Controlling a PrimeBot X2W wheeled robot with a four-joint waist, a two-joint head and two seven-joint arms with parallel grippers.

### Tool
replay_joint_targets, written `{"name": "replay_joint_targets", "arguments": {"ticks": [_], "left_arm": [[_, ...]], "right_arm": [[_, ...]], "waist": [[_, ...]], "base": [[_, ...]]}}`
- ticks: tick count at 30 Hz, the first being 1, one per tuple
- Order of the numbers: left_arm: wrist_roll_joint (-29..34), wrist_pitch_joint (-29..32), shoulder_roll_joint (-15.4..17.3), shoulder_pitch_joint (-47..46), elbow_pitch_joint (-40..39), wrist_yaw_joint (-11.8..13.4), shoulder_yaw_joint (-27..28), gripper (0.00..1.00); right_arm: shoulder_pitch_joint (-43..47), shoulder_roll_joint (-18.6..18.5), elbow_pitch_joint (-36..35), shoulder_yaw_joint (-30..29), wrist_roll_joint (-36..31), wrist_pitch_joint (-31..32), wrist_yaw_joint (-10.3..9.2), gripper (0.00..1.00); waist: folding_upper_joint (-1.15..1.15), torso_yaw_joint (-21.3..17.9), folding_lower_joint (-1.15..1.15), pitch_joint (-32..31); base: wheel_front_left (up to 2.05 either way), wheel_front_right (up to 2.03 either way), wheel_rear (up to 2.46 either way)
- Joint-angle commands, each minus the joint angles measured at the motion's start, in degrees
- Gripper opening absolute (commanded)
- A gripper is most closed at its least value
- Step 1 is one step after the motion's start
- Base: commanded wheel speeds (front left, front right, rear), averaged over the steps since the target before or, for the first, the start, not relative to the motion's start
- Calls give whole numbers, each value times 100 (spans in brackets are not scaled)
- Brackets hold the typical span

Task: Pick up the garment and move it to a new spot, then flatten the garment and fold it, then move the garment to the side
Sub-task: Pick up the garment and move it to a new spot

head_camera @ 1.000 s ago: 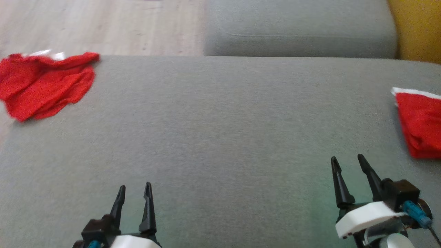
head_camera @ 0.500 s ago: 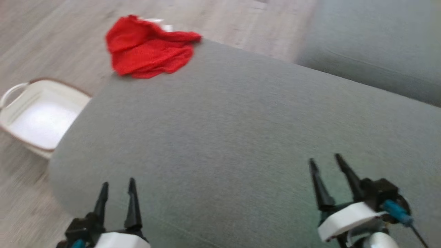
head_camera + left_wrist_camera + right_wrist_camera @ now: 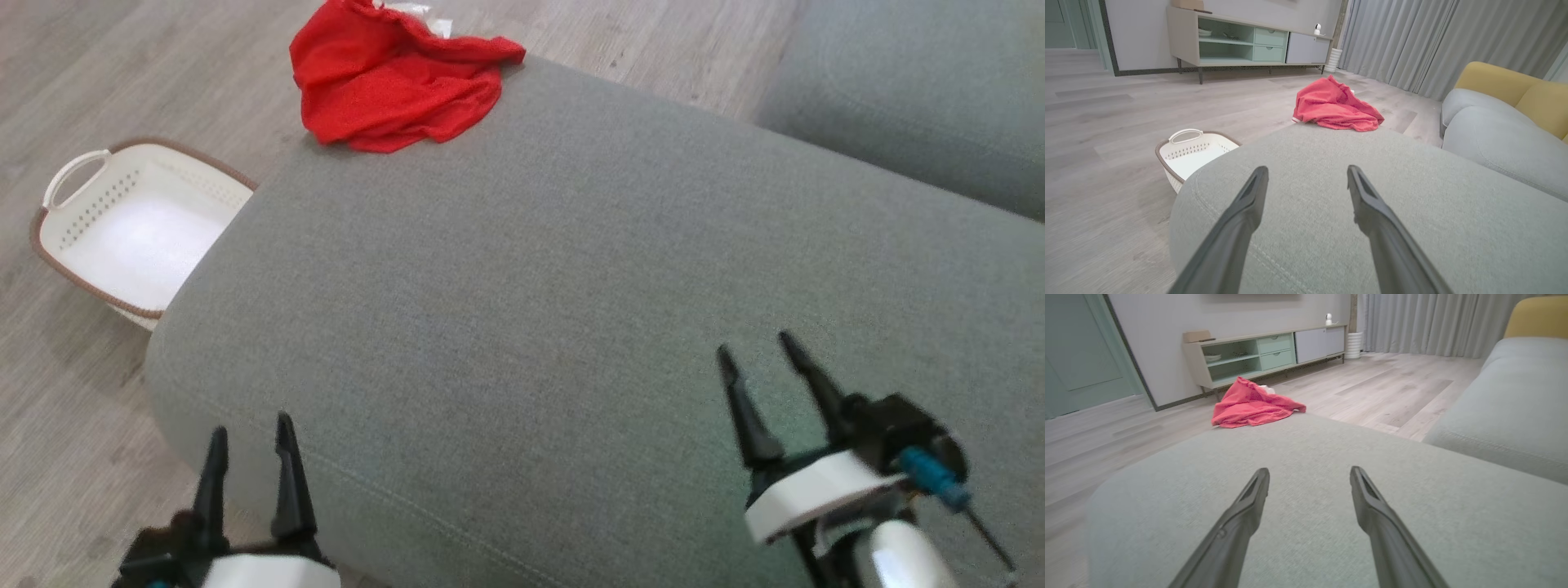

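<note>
The garment is a crumpled red cloth with a bit of white trim, lying on the far left corner of the grey cushion. It also lies ahead in the left wrist view, garment, and in the right wrist view, garment. My left gripper is open over the cushion's near left edge, far from the cloth. Low at the right, my right gripper hangs open above the cushion, with nothing between its fingers.
A white perforated basket with a brown rim stands on the wooden floor left of the cushion. A second grey cushion lies at the far right. A low sideboard and curtains stand across the room.
The head camera has swung left, bringing the basket and floor into view and the crumpled garment toward the top centre. Both grippers stay open and keep their places low in the view.
</note>
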Motion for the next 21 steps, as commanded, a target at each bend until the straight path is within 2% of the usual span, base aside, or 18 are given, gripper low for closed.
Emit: {"name": "replay_joint_targets", "arguments": {"ticks": [1,5,12,18,21], "left_arm": [[37,-74,67,-325,-250,4,276,100],[41,5,332,-857,-493,-87,498,100],[-88,260,1258,-2689,-708,-242,1435,100],[-187,821,2143,-4553,303,-498,1842,100],[-351,1266,2312,-5343,989,-570,1861,100]], "right_arm": [[-332,-30,-305,18,-63,-8,-4,100],[-451,-30,-749,-317,-319,148,-4,100],[-1188,-30,-1771,-394,-928,723,-4,100],[-1794,-30,-2559,-188,-1388,1246,-4,100],[-1894,-30,-2927,-122,-1595,1487,-4,100]], "waist": [[0,2,0,115],[0,-40,0,484],[0,-669,0,1569],[0,-1314,0,2428],[0,-1576,0,2792]], "base": [[0,0,0],[0,0,0],[0,0,0],[0,0,0],[0,0,0]]}}
